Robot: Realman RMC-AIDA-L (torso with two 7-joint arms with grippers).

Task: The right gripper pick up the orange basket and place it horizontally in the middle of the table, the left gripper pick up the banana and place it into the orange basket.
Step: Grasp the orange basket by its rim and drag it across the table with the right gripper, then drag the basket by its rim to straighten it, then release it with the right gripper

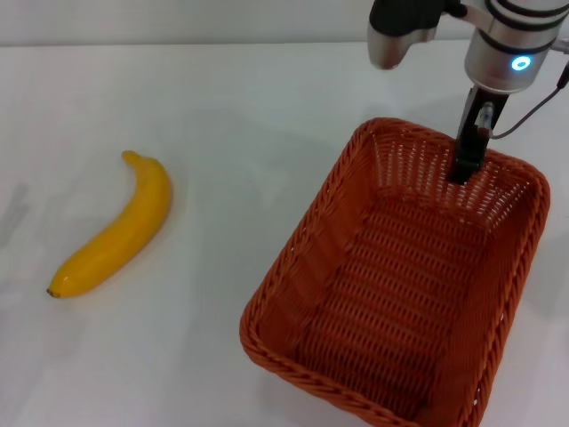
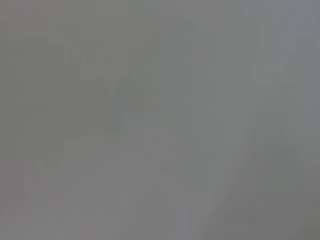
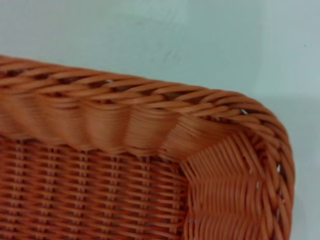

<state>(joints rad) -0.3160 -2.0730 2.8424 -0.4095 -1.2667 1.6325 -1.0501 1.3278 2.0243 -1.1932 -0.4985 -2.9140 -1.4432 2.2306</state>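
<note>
The orange basket [image 1: 400, 285] lies on the white table [image 1: 222, 116] at the right, turned at a slant, with its braided rim corner [image 3: 225, 105] filling the right wrist view. My right gripper [image 1: 464, 169] comes down from the top right onto the basket's far rim. One black finger reaches inside against the far wall, the other is hidden behind the rim, and the grip looks closed on the rim. The banana [image 1: 120, 227] lies alone on the left of the table, well apart from the basket. My left gripper is out of view; the left wrist view shows only plain grey.
White tabletop lies between the banana and the basket. The basket's near right corner runs past the bottom right edge of the head view. The table's far edge crosses the top of that view.
</note>
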